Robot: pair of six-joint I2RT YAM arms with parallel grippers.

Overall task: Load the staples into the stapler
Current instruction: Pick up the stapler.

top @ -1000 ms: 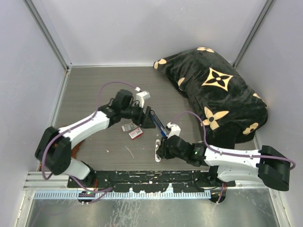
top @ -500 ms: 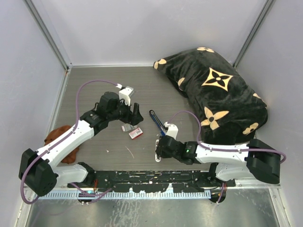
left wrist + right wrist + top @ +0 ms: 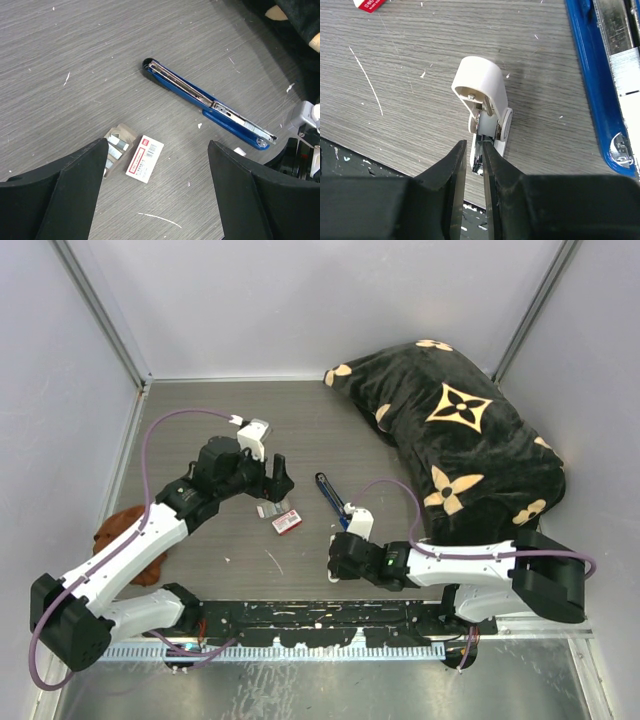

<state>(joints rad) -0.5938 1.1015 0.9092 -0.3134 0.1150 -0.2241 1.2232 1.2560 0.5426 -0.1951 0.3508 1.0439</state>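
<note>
Jaws on your left gripper (image 3: 157,145) gape wide over the silvery-grey staple block (image 3: 116,146), slim blue stapler (image 3: 200,97) beyond. Your right gripper (image 3: 475,148) is closing on a white oblong piece (image 3: 482,87).

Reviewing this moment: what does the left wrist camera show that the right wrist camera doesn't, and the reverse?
Only the left wrist view: the whole stapler lying opened flat with its silver channel up, the staples beside the red-and-white box, and the left gripper open above them.
Only the right wrist view: the right gripper closing on the thin end of a white oblong piece, seen close up.
Both: the stapler (one end only in the right view), the box (there just a corner) and the grey wood-grain table.
</note>
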